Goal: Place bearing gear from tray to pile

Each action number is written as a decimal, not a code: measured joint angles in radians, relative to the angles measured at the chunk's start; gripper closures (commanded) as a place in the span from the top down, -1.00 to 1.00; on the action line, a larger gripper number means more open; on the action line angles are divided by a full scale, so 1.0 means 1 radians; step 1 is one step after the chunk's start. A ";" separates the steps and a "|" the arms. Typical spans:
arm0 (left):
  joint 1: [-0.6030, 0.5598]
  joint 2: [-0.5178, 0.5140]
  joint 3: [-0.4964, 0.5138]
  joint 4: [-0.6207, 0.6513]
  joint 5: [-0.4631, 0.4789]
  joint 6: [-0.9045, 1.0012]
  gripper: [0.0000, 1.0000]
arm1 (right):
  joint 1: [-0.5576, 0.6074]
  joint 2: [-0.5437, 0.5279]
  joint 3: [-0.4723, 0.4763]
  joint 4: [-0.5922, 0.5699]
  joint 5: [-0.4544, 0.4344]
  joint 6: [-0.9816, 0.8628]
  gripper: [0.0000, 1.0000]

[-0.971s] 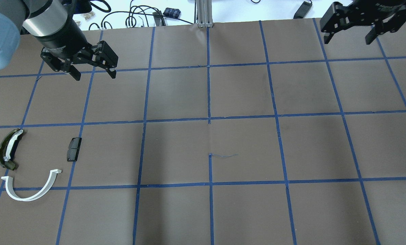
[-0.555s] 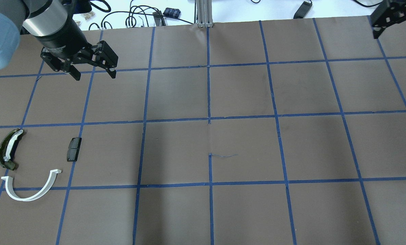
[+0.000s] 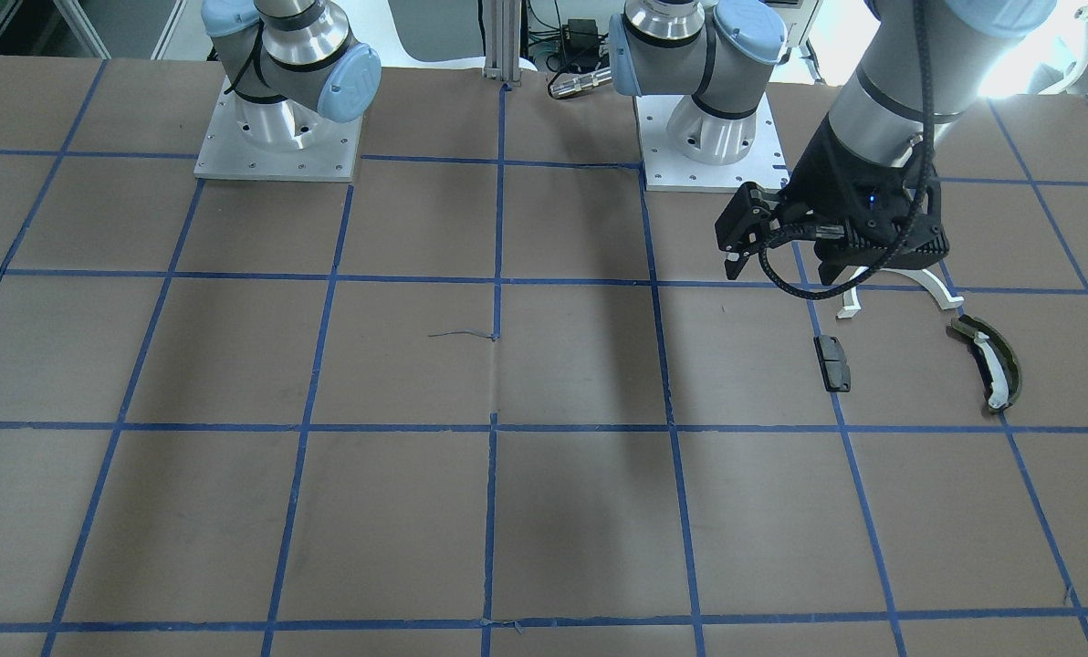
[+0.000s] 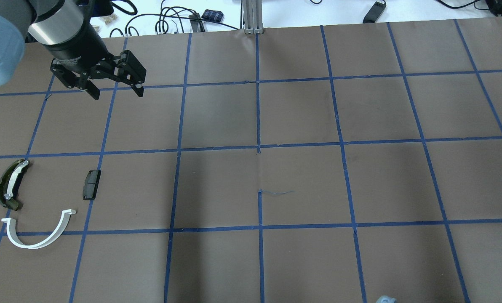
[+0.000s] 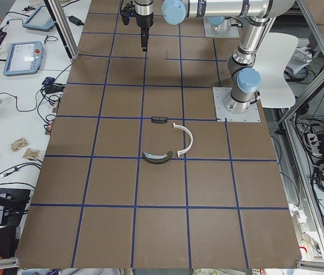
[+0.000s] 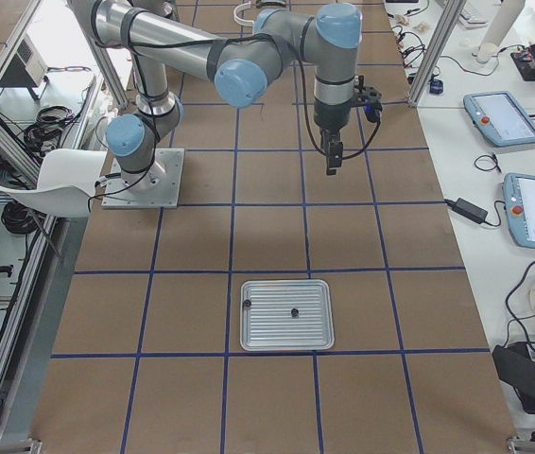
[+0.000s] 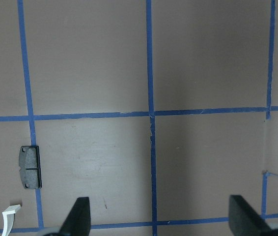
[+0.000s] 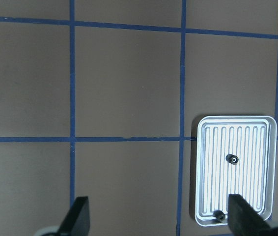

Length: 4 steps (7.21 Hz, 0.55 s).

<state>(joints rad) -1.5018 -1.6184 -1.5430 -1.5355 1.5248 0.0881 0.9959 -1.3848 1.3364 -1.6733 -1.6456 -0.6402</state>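
Observation:
The pile lies on the table at the left of the overhead view: a white half-ring arc, a dark olive curved piece and a small black block. My left gripper is open and empty, hovering beyond the pile; its wrist view shows the block. A silver ribbed tray holds a small black toothed gear and another small dark part in its corner. My right gripper is open and empty, high above the table and well short of the tray.
Blue tape divides the brown table cover into squares. An aluminium post stands at the far edge, with cables behind it. Both arm bases sit on the robot's side. Tablets lie on the side bench.
My right gripper has moved out of the overhead view past its upper right corner. My left gripper and the pile have not moved.

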 measured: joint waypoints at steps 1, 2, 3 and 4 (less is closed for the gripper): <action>0.000 0.000 -0.001 0.000 0.000 0.000 1.00 | -0.016 0.023 -0.017 0.000 0.001 -0.040 1.00; 0.000 0.000 -0.001 0.000 0.000 -0.001 1.00 | -0.023 0.032 -0.025 0.002 0.004 -0.063 1.00; 0.000 0.000 -0.001 0.000 0.000 -0.001 1.00 | -0.025 0.032 -0.029 0.006 0.007 -0.069 1.00; 0.000 0.000 -0.002 0.000 0.000 -0.001 1.00 | -0.022 0.026 -0.033 0.018 0.008 -0.054 1.00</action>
<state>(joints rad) -1.5022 -1.6184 -1.5447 -1.5355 1.5244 0.0867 0.9737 -1.3586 1.3038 -1.6558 -1.6381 -0.6942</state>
